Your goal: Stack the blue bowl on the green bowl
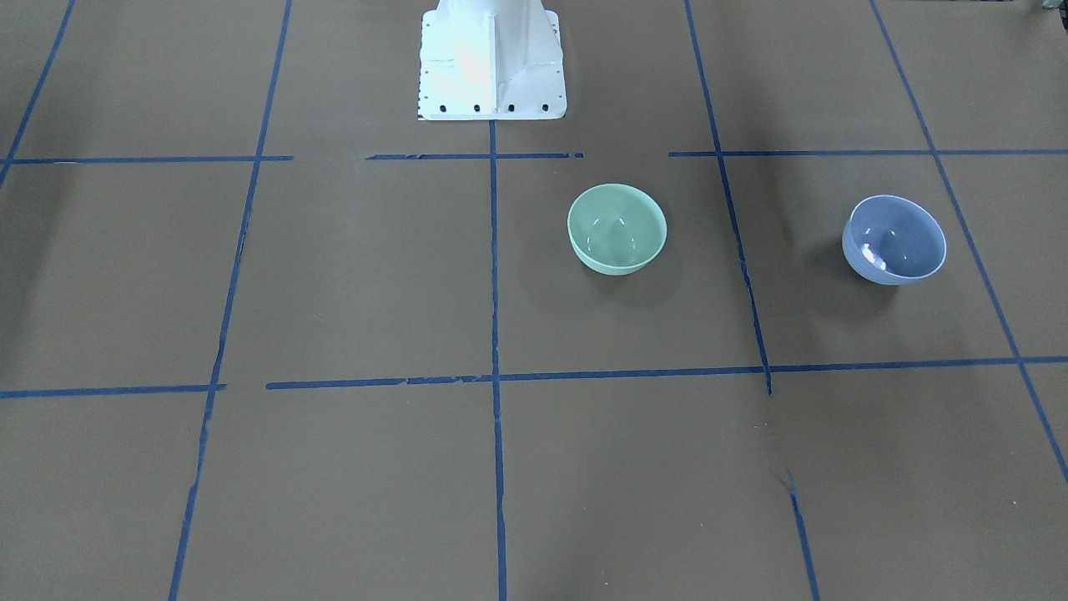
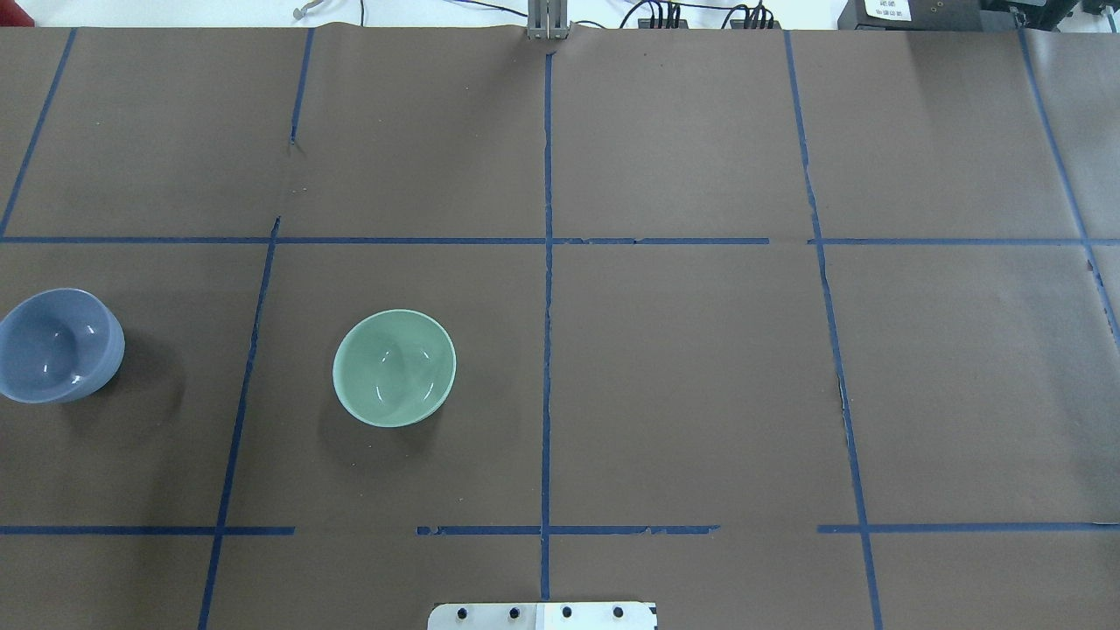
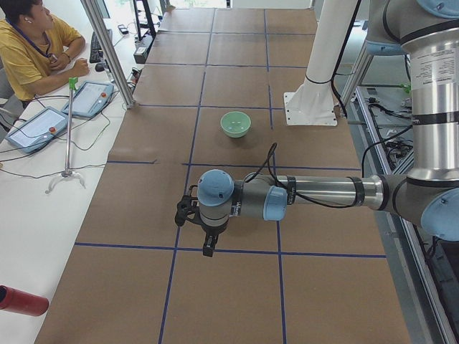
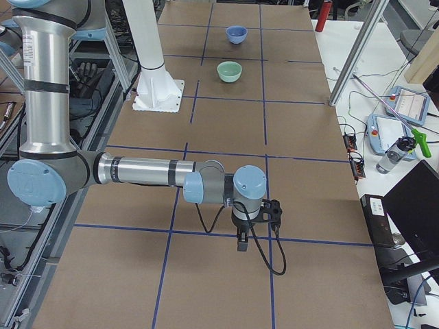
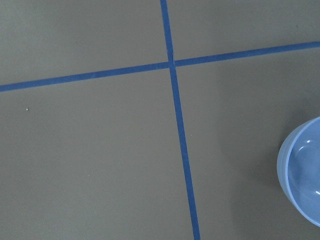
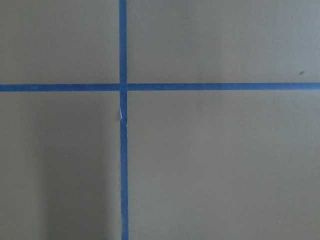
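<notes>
The blue bowl point(image 2: 54, 346) stands upright at the table's far left edge, and it also shows in the front view point(image 1: 894, 239) and at the right edge of the left wrist view point(image 5: 303, 172). The green bowl point(image 2: 395, 367) stands upright to its right, apart from it, nearer the table's middle point(image 1: 617, 228). My left gripper point(image 3: 208, 249) shows only in the left side view, pointing down above the table; the blue bowl is hidden there. My right gripper point(image 4: 241, 245) shows only in the right side view, far from both bowls. I cannot tell whether either is open.
The brown table cover point(image 2: 682, 367) carries a grid of blue tape lines. A white stand is at the near edge. Tablets point(image 3: 90, 98) and a seated person point(image 3: 32, 43) are beside the table's far side, and a metal post point(image 4: 357, 51) stands there.
</notes>
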### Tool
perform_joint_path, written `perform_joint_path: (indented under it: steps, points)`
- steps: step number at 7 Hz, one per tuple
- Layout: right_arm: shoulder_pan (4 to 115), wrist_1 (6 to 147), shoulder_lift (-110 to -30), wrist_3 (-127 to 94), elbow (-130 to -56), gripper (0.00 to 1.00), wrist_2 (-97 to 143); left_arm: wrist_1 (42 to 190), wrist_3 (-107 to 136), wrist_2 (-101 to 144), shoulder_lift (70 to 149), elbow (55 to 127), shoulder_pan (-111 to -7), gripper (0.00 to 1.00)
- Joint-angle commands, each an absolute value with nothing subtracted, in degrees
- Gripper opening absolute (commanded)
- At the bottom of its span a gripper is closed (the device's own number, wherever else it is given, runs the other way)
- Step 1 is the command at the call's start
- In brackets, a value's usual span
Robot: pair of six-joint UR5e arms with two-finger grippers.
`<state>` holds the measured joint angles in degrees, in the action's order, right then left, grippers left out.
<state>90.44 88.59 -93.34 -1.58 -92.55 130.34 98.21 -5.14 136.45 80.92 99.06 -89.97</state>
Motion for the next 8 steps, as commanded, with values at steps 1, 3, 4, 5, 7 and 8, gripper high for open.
perform_joint_path:
  steps: [1, 3, 4, 5, 7, 8]
  points:
    - [90.44, 88.59, -93.34, -1.58, -92.55, 1.0, 130.34, 108.46, 7.29, 135.79, 80.43, 98.62, -82.59, 1.0]
    - [90.44, 88.59, -93.34, -1.58, -92.55, 1.0, 130.34, 126.83, 29.95, 130.2, 78.58, 97.04, -70.73, 1.0]
    - [90.44, 88.68, -93.34, -1.58, -92.55, 1.0, 130.34, 133.87, 39.63, 126.77, 78.66, 95.47, -64.92, 1.0]
    - [90.44, 88.59, -93.34, -1.58, -92.55, 1.0, 130.34, 138.3, 43.12, 125.61, 78.58, 93.97, -62.43, 1.0]
    - [90.44, 88.59, -93.34, -1.58, -92.55, 1.0, 130.34, 138.87, 44.47, 122.54, 78.57, 92.29, -60.3, 0.78]
    - [90.44, 88.59, -93.34, -1.58, -92.55, 1.0, 130.34, 138.69, 44.12, 122.61, 78.49, 92.29, -60.29, 0.24]
